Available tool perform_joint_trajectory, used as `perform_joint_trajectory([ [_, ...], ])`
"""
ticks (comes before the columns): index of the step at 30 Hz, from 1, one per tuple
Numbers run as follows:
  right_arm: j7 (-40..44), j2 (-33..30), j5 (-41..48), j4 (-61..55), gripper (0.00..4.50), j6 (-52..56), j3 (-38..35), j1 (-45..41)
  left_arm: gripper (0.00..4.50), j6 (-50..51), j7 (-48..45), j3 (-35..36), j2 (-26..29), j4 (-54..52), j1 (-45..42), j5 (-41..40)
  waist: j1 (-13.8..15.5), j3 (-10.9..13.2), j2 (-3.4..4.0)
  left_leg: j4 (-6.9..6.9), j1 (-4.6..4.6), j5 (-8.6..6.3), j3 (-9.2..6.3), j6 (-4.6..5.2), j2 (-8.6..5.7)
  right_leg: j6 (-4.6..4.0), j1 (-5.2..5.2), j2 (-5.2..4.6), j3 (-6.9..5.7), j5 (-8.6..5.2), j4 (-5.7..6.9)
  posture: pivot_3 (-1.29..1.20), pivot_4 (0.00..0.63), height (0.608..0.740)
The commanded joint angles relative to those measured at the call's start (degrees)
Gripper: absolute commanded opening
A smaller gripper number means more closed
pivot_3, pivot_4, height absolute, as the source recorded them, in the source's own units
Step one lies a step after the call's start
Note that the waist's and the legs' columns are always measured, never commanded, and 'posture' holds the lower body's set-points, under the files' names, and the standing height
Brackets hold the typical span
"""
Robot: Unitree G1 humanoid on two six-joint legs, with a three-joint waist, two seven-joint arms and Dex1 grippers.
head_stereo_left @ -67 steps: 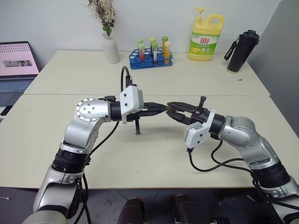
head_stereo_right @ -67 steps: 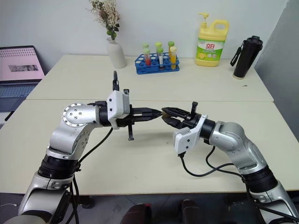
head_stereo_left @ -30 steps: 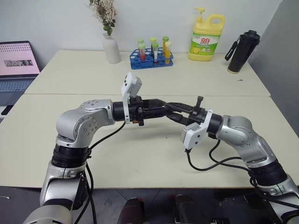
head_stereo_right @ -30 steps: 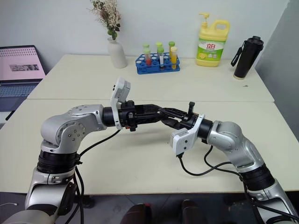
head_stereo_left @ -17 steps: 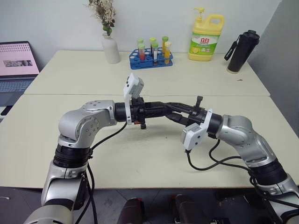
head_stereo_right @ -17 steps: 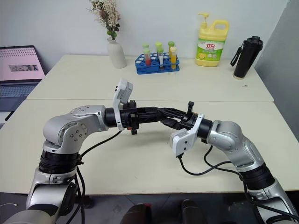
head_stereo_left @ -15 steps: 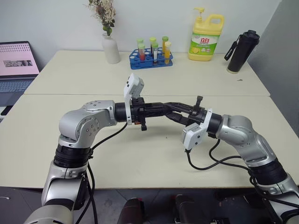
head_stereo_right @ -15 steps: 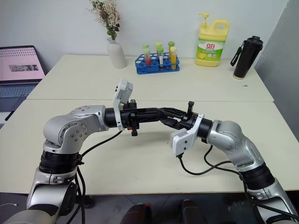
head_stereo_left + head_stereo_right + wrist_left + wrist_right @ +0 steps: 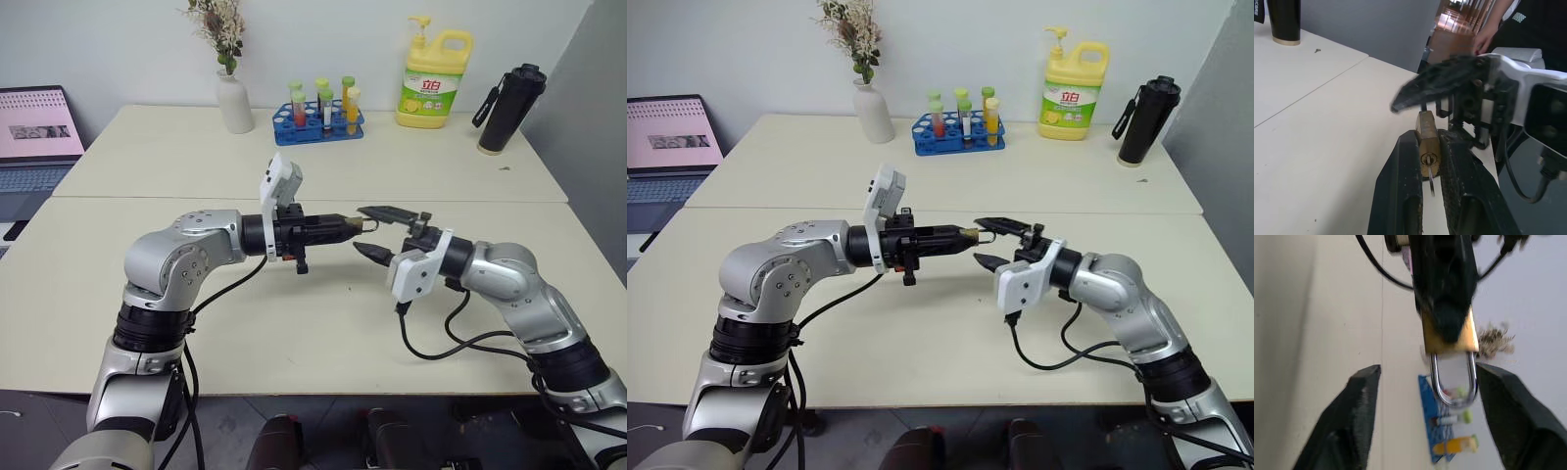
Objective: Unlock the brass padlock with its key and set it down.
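Change since a second ago: right gripper (image 9: 376,231) has let go and backed off from the left gripper (image 9: 353,224); a moment back their tips were meshed together, now I've got a clear gap between them, and the right fingers have sprung wide.

Head views: left gripper points level toward the right arm, with the brass padlock (image 9: 967,233) a small golden speck pinched at its tip, held in the air well above the cream table (image 9: 294,333). Right gripper faces it, one finger high and one low, only the padlock's shackle between them. At the back of the table: vase, blue test-tube rack, yellow soap bottle, black flask, all well apart from the work.

Left wrist view: my left fingers (image 9: 1400,196) are clamped on the padlock body, keyhole facing the camera, and the key (image 9: 1430,180) hangs from the keyway. The right gripper looms just beyond, apart.

Right wrist view: padlock (image 9: 1449,335) dead ahead, silver shackle (image 9: 1452,379) pointing toward me between my spread fingers (image 9: 1347,423). Whether the shackle has popped free, I can't tell.

Risk: the key looks loosely seated; a jolt or tilt could drop it out.

Risk: the padlock grip is narrow; a push from the right fingers could twist it out of the pinch and onto the table.
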Motion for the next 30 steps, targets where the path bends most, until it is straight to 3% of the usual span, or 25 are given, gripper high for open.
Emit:
perform_joint_trajectory([
  [1, 5.17, -1.74, 11.32, -5.73, 3.75, 10.02, -4.99, 3.3, 0.17, -2.84, -2.25, -0.32, 0.85, -0.3, -0.7, 0.61, 0.08, 0.0, 0.0, 0.0, 0.0, 0.0, -0.02, 0.0, 0.01, 0.0, 0.03, 0.0, -0.03, 0.0, -0.01, 0.0, 0.15, 0.74],
  [6, 12.32, -7.64, 25.5, -12.23, 3.75, 21.53, -11.89, 8.59, 0.17, -6.29, -6.48, -2.48, 1.41, 1.2, -1.06, 2.32, 0.06, 0.0, 0.0, 0.0, 0.0, -0.01, 0.01, 0.01, -0.03, 0.07, 0.02, -0.01, -0.01, -0.04, -0.02, 0.0, 0.15, 0.74],
  [8, 14.2, -8.91, 35.16, -18.02, 3.39, 30.78, -12.71, 9.89, 0.17, -8.97, -8.04, -3.61, 1.29, 2.03, -1.49, 3.93, 0.0, 0.0, 0.0, 0.0, 0.01, -0.01, -0.01, 0.02, -0.01, 0.15, 0.04, 0.0, -0.02, -0.09, -0.02, 0.0, 0.15, 0.74],
  [13, 12.06, -7.98, 41.91, -23.03, 1.77, 40.45, -11.74, 7.52, 0.17, -10.85, -10.7, -4.98, 1.55, 2.0, -1.45, 4.81, -0.29, 0.0, 0.01, -0.02, 0.04, -0.01, -0.03, 0.02, 0.04, 0.25, 0.02, 0.07, -0.01, -0.15, -0.01, 0.0, 0.15, 0.74],
  [18, 10.82, -6.33, 42.18, -21.76, 0.0, 42.88, -10.12, 5.13, 0.17, -11.62, -12.3, -5.36, 2.18, 0.6, -1.46, 5.04, -0.11, 0.0, 0.01, -0.01, 0.01, -0.01, -0.02, 0.02, 0.02, 0.27, 0.03, 0.09, -0.02, -0.16, -0.03, 0.0, 0.15, 0.74],
  [30, 12.52, -5.31, 41.65, -17.5, 0.0, 41.11, -9.93, 2.79, 0.17, -11.9, -13.3, -5.51, 3.75, -1.59, -0.1, 5.12, -0.11, 0.01, 0.0, -0.01, -0.02, -0.02, -0.02, 0.03, 0.02, 0.29, 0.02, 0.07, -0.03, -0.17, -0.07, 0.0, 0.15, 0.74],
])
